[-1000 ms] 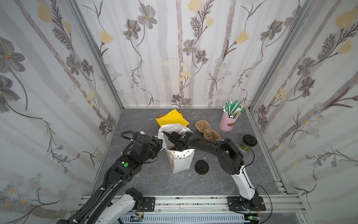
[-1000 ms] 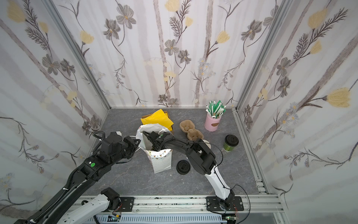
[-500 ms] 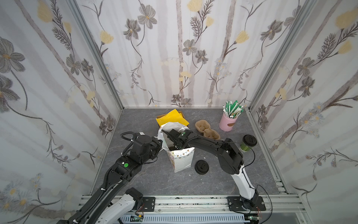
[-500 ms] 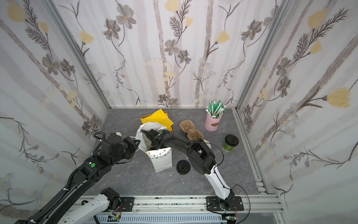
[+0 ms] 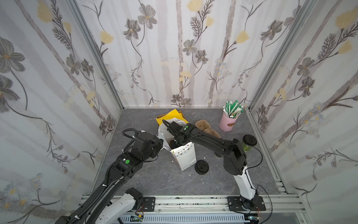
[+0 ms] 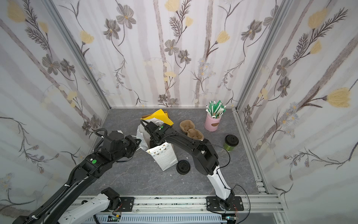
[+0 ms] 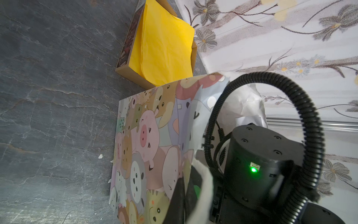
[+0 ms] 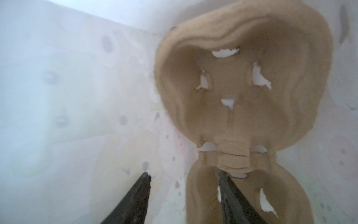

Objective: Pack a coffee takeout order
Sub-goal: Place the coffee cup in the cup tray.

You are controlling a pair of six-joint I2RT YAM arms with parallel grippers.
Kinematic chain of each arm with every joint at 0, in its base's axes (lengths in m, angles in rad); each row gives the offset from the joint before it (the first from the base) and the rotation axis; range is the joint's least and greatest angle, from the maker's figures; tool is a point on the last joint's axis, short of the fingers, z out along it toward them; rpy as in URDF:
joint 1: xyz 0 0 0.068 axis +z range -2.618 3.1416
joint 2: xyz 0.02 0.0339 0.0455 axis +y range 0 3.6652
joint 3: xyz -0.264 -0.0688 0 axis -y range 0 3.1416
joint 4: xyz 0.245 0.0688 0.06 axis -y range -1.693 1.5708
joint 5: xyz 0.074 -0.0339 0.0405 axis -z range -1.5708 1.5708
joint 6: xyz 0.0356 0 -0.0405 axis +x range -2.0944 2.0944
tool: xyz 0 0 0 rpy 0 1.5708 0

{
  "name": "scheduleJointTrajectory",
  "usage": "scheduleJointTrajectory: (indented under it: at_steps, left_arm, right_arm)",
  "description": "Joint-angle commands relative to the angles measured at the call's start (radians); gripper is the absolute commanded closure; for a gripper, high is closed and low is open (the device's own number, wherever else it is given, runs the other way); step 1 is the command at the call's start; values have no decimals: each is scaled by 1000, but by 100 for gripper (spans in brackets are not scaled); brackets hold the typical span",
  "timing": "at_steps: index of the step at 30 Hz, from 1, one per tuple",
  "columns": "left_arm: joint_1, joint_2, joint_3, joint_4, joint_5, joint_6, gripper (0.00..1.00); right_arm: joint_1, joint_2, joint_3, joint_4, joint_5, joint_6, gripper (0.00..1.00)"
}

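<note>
right end effector (image 8: 184,173) wider, cup (image 5: 249,141) apart

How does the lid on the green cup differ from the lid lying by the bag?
The cup's lid is seated on the green cup, raised off the table; the loose lid lies flat on the table, cupless. The cup's lid stands well apart from the bag; the loose lid lies beside the bag's base. Both are round and black, similar in size.
</note>
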Motion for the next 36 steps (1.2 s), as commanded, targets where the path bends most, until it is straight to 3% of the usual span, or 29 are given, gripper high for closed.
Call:
scheduleJointTrajectory:
  at_steps: [1,11,24,36]
  left_arm:
    - [7,8,23,-36,3,24,100]
    - [28,56,90,-110,47,80,100]
    - [33,117,147,-130,82,145,100]
    - [34,73,105,-126,76,274,100]
  right_arm:
    - [2,-34,17,8,-3,30,42]
    - [9,-85,30,43,-36,64,39]
    - [49,-66,150,-60,123,47,33]
    - [77,-105,152,73,145,45,33]
